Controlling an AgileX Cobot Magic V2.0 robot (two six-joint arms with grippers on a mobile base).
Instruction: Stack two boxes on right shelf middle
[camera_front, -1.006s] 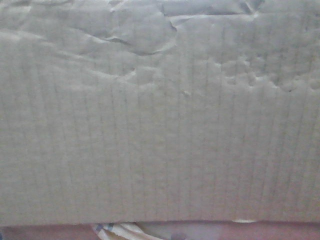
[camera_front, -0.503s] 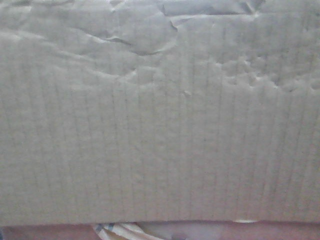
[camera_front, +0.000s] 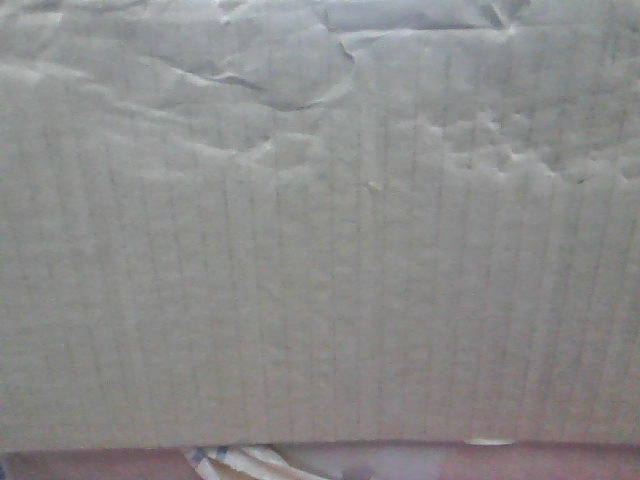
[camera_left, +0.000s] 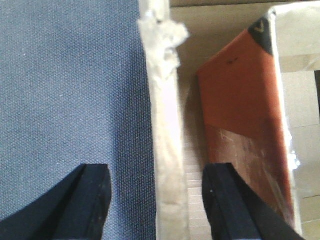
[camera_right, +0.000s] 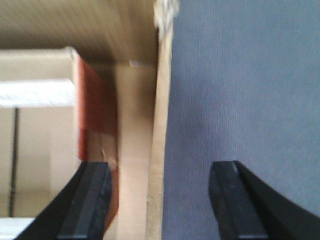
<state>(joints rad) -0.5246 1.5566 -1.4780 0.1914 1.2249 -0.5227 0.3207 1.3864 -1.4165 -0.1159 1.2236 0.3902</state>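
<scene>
Straddling walls of the box (camera_front: 320, 250) with left gripper (camera_left: 157, 175) and right gripper (camera_right: 160, 172) spread wide; seemed pre-grasp, needed pinching both.

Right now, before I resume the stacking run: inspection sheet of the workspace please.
Surface: blue-grey surface, textured, in both wrist views.
Job's things: cardboard carton fills front view, creased near top, tape strip loose at bottom edge; second box, shelf not seen.
Clutter: orange-red item inside an open carton, wrist views.
Grippers: left claw and right claw open, each straddling a carton wall, gaps either side.
Cables: white blue-striped strand below carton; cable or strap, cannot tell.
Surroundings: reddish band under carton; rest blocked.
</scene>
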